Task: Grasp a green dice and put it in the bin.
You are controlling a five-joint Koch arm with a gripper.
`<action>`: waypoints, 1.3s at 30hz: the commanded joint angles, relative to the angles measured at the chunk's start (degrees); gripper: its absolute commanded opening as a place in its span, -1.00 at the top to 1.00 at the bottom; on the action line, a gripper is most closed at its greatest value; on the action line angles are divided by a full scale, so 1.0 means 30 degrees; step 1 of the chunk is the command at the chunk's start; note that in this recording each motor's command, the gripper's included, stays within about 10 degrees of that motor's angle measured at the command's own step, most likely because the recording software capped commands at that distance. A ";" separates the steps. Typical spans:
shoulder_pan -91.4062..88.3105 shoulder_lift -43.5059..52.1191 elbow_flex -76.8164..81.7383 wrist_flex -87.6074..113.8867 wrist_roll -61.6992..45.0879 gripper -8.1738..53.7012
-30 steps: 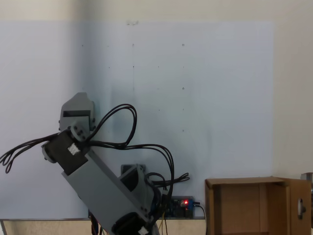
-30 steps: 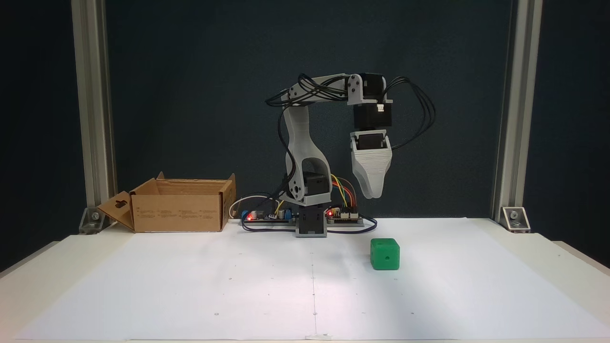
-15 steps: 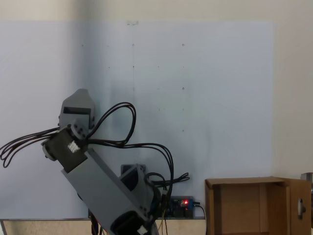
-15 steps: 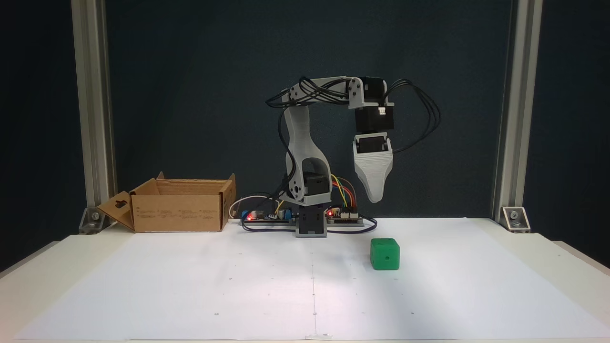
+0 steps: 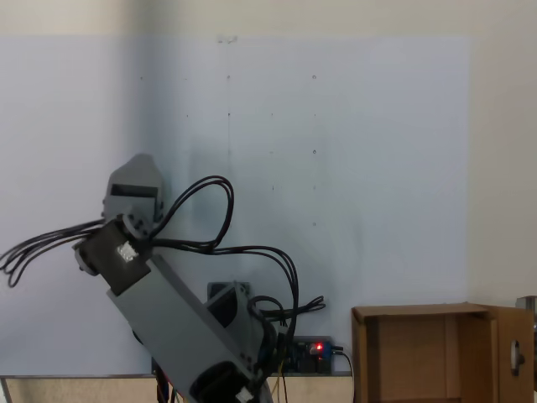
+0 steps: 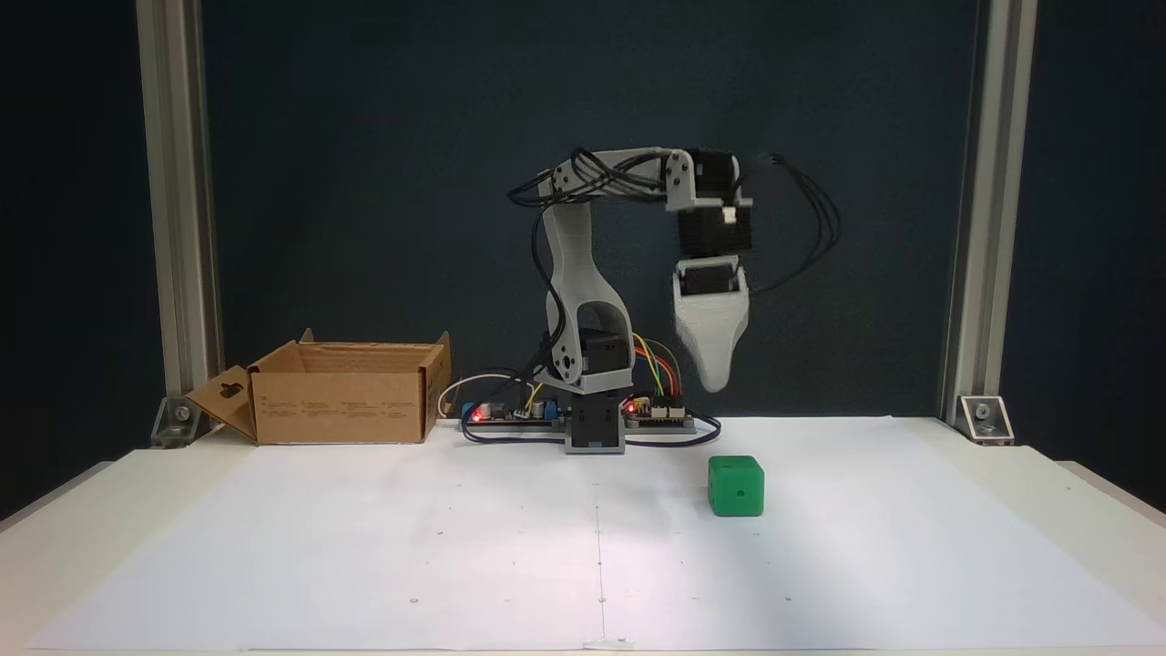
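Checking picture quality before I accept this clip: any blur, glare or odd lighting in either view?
In a fixed view, the gripper is smeared by motion blur, while the green dice and the bin stay sharp against a very dark backdrop. In a fixed view from above, the picture is softer and washed out, with a bluish cast on the paper sheet; the arm looks dim.

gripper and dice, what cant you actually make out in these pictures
- Gripper: blurred in the front fixed view, one tip showing, so open or shut cannot be told.
- Green dice: in the top-down fixed view the arm stands over where it would lie.
- Bin: cut off by the bottom edge there; its floor is in view.
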 commanded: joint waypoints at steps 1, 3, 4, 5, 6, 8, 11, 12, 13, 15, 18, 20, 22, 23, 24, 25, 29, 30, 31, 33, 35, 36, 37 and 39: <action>0.0000 0.0088 -0.0176 -0.0322 0.1611 -0.69; 0.0000 0.0059 0.0293 -0.0615 0.1611 -0.69; 0.0000 0.0059 0.0586 -0.0879 0.1611 -0.69; 0.0000 0.0059 0.0791 -0.1025 0.1611 -0.69; 0.0000 0.0059 0.0967 -0.1201 0.1611 -0.69; 0.0000 0.0059 0.1084 -0.1406 0.1611 -0.69; -0.0059 -0.0176 0.1084 -0.1904 0.1611 -0.69; -0.0059 -0.0293 0.1084 -0.1992 0.1611 -0.69; -0.0059 -0.0469 0.1084 -0.2227 0.1611 -0.69; -0.0059 -0.0732 0.1113 -0.2402 0.1611 -0.69; -0.0059 -0.0967 0.1084 -0.2490 0.1611 -0.69; -0.0059 -0.1143 0.1113 -0.2607 0.1641 -0.69; -0.0059 -0.1318 0.1113 -0.2783 0.1641 -0.69; -0.0059 -0.1377 0.1113 -0.2900 0.1641 -0.69; -0.0088 -0.1523 0.1113 -0.2959 0.1670 -0.69; -0.0117 -0.1611 0.1113 -0.2959 0.1699 -0.69; -0.0146 -0.2051 0.1113 -0.3076 0.1787 -0.68; -0.0146 -0.2168 0.1172 -0.3252 0.1816 -0.68; -0.0176 -0.2256 0.1201 -0.3369 0.1816 -0.68; -0.0205 -0.2402 0.1289 -0.3545 0.1816 -0.68; -0.0234 -0.2520 0.1611 -0.3926 0.1846 -0.68; -0.0264 -0.2549 0.1846 -0.4131 0.1846 -0.68; -0.0293 -0.2607 0.2051 -0.4307 0.1846 -0.68; -0.0293 -0.2754 0.2461 -0.4687 0.1846 -0.68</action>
